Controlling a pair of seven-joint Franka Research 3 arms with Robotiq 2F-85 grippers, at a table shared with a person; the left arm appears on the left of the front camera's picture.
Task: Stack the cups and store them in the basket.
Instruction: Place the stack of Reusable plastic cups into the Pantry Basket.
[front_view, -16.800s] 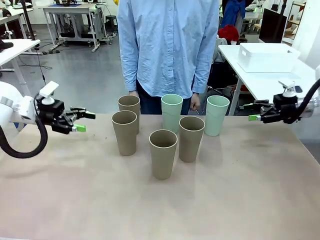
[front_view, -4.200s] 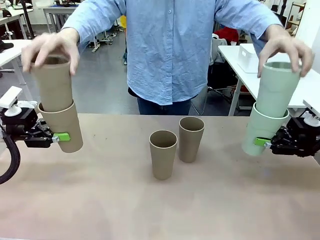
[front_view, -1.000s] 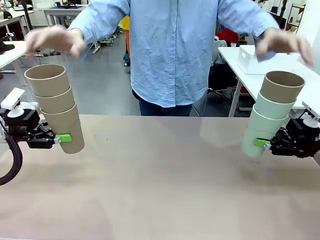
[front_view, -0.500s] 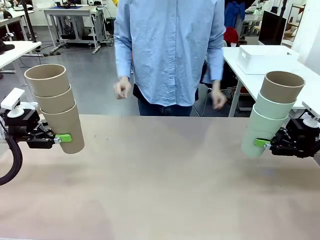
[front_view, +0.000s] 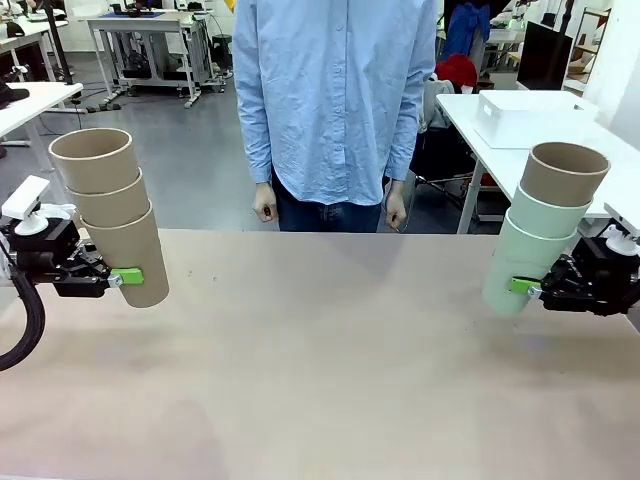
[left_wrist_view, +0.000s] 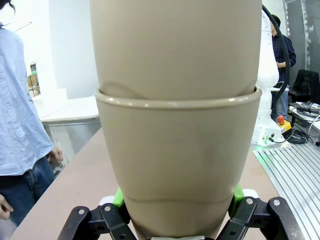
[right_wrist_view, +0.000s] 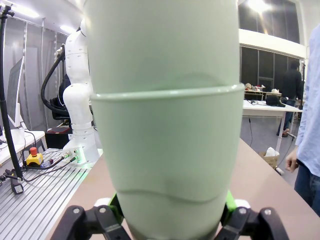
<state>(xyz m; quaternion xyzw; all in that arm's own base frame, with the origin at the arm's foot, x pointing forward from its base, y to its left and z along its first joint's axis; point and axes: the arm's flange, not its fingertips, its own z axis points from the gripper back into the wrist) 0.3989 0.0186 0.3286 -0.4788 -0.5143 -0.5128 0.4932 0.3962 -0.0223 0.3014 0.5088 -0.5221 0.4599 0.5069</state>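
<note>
Left gripper is clamped on the lowest cup of a tan stack. In the left wrist view its green pads press on either side, low on that cup's wall. Three tan cups are nested there, mouths up. Their long axis is near upright but tilted, so the top rim leans back over the gripper's own arm and the foot points away from it, toward the middle of the table.

Right gripper is likewise closed on the bottom cup of a mixed stack: two mint cups with one tan cup nested on top. This stack mirrors the other, mouth up and leaning back over its own arm, foot toward the middle. Neither foot touches the table.

Beyond the right gripper, well apart from it, the white basket sits on another table. Between the two grippers and farther off, a person stands with both hands hanging down.
</note>
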